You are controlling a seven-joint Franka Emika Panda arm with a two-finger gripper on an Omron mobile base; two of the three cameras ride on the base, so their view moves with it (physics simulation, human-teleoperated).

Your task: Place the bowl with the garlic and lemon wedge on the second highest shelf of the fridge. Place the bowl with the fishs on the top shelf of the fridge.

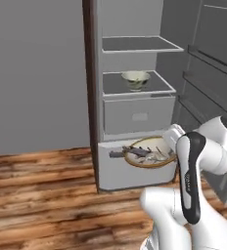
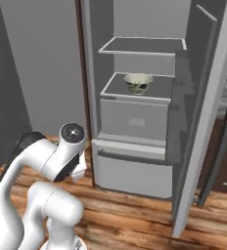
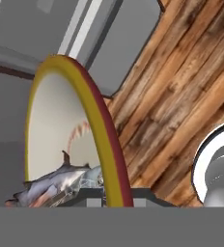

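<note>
The left base view shows the bowl with the fishs [image 1: 149,153] held low in front of the fridge [image 1: 135,97], level with its lower drawer front [image 1: 135,173]; in the right base view the arm's own links cover that spot. The hand view brings the bowl's yellow-and-maroon rim [image 3: 97,120] close, with a slender grey-silver fish [image 3: 56,183] lying against the pale inside. The claw [image 3: 115,197] is pressed together, pinching that rim at the bottom of the hand view. A second, whitish patterned bowl [image 2: 138,82] sits on the second highest shelf [image 2: 116,89]. The top shelf [image 2: 135,46] is a thin flat grey panel. The floor [image 1: 42,195] is brown wood planking.
</note>
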